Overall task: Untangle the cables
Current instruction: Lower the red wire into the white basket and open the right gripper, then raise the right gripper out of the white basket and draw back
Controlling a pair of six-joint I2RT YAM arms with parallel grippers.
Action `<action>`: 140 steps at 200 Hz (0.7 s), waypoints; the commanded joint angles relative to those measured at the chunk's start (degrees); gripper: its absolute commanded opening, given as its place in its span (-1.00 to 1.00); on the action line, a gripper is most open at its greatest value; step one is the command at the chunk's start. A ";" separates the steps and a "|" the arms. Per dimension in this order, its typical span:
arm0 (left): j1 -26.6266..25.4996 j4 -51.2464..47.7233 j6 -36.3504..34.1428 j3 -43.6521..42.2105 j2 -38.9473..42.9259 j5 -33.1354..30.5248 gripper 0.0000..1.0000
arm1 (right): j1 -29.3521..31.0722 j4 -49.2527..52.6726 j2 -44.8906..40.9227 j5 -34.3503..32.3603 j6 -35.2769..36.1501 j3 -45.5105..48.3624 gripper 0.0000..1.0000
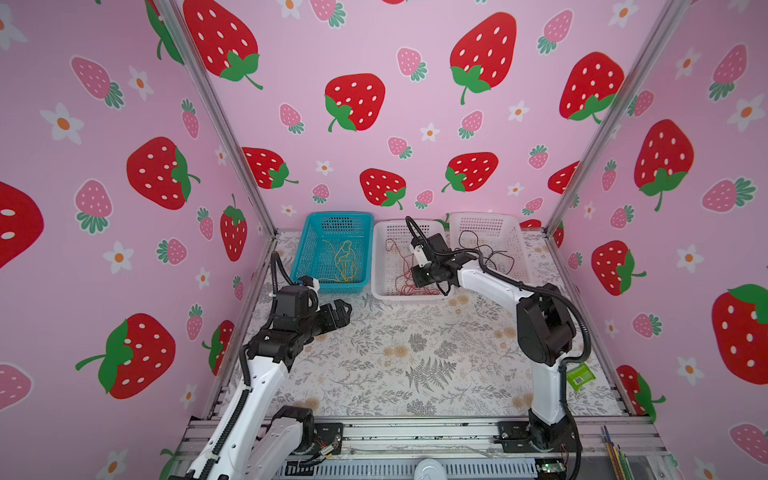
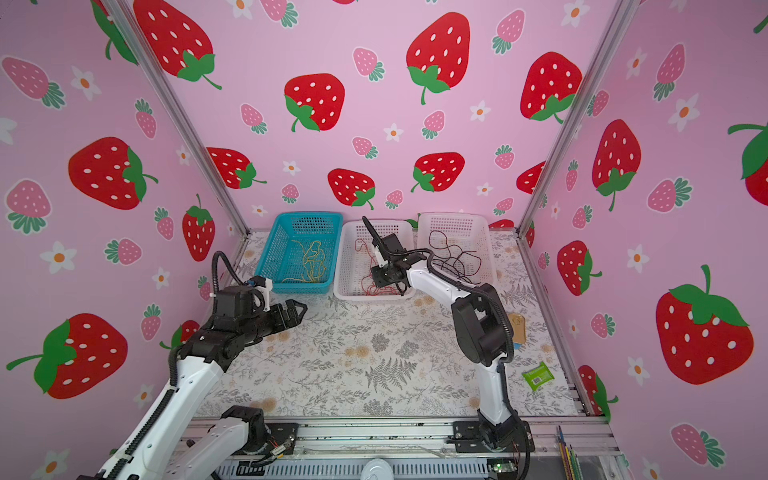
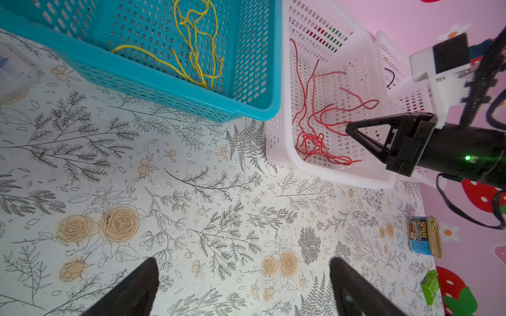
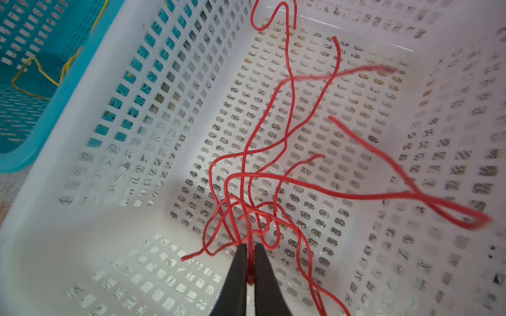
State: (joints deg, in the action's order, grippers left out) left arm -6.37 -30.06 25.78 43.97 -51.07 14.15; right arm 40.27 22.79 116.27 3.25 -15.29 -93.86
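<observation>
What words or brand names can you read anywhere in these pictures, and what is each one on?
"SPAM": on the blue tin; its smaller print is too blurred to read.
Green packet: it has a white label, too small to read.
No other readable text.

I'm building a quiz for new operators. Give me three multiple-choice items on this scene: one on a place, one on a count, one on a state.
1. Which basket holds the yellow cables? A the middle one; B the blue basket; C the rightmost one.
2. How many baskets stand there? A two; B four; C three.
3. The left gripper is: A open, empty; B shut, empty; C shut on a cable.

Answers:
1 B: yellow strands show inside its blue walls.
2 C: it stands beside two white baskets.
3 A: its jaws stand wide apart with nothing between.
</observation>
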 commanded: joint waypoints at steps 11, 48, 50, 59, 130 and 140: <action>0.14 -0.30 0.32 0.49 -0.19 0.61 0.98 | -0.11 2.12 0.32 0.71 1.38 -2.63 -0.68; 0.16 -0.35 0.32 0.43 -0.23 0.61 0.98 | -0.12 3.37 -0.87 0.37 2.01 -3.81 -0.46; 0.14 -0.30 0.39 0.42 -0.25 0.61 0.98 | -0.11 3.40 -0.98 0.36 2.08 -3.85 -0.44; 0.13 -0.31 0.28 0.48 -0.22 0.66 0.98 | -0.11 3.53 -1.77 0.27 2.26 -4.09 -0.35; 0.22 -0.44 0.39 0.57 -0.42 0.70 0.98 | -0.15 0.80 -12.51 -5.48 2.85 -2.55 0.42; 0.22 -0.41 0.37 0.55 -0.33 0.68 0.98 | -0.11 -0.44 -14.61 -6.08 2.91 -1.55 0.45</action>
State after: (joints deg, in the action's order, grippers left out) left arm -6.37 -30.11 25.80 43.97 -51.55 14.17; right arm 40.27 24.53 107.31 0.14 -13.41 -96.25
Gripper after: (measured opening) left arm 0.988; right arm 0.708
